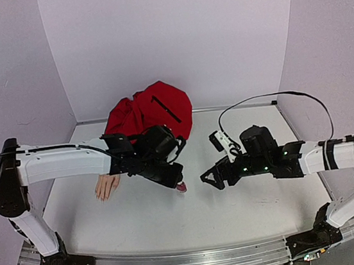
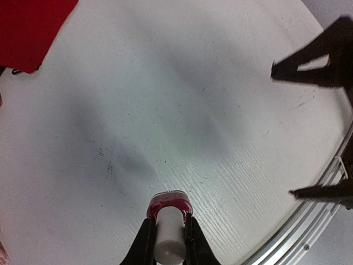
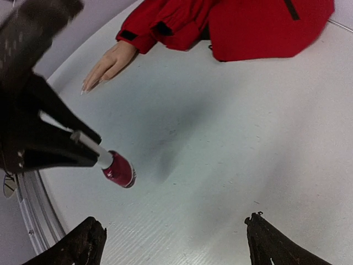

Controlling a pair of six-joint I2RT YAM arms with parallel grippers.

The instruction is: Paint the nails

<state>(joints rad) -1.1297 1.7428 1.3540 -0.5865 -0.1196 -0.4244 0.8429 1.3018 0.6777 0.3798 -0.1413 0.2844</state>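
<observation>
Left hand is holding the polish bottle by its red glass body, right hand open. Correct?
No. The left hand grips the polish bottle by its white cap, not the red glass body, as the left wrist view shows. The right hand is open, as stated.

Bright even light, soft shadows

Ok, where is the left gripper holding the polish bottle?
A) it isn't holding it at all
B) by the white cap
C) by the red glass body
B: in the left wrist view the left gripper is shut on the white cap, with the red body sticking out past it.
</observation>
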